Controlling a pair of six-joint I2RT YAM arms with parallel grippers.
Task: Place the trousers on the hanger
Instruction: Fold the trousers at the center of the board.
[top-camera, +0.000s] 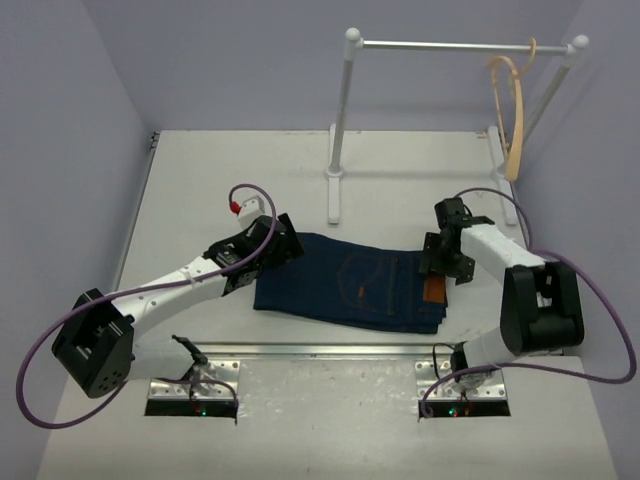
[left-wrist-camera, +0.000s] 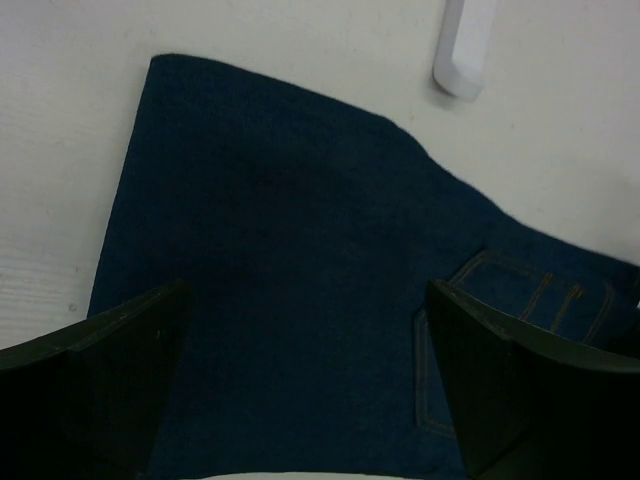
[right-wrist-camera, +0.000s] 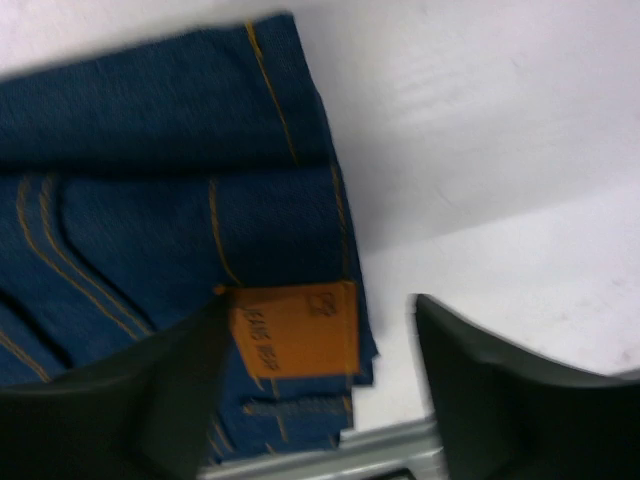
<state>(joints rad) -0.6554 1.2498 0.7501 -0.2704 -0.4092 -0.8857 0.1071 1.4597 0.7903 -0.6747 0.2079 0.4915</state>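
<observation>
Jeans (top-camera: 350, 280) lie folded beneath both pincers, left gripper (top-camera: 285, 243) spread wide over the leg end, right gripper (top-camera: 440, 268) wide above the brown patch (right-wrist-camera: 297, 327), wooden hanger (top-camera: 512, 110) well beyond it on the rail (top-camera: 450, 45).

top: high, near-side, over whole table (top-camera: 200, 170) | wrists: close, looking down | shared: trousers (top-camera: 350, 285)

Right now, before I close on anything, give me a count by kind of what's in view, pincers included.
Trousers: 1
Hanger: 1
Rail: 1
Pincers: 2, left pincer and right pincer, both open
Total: 5
</observation>
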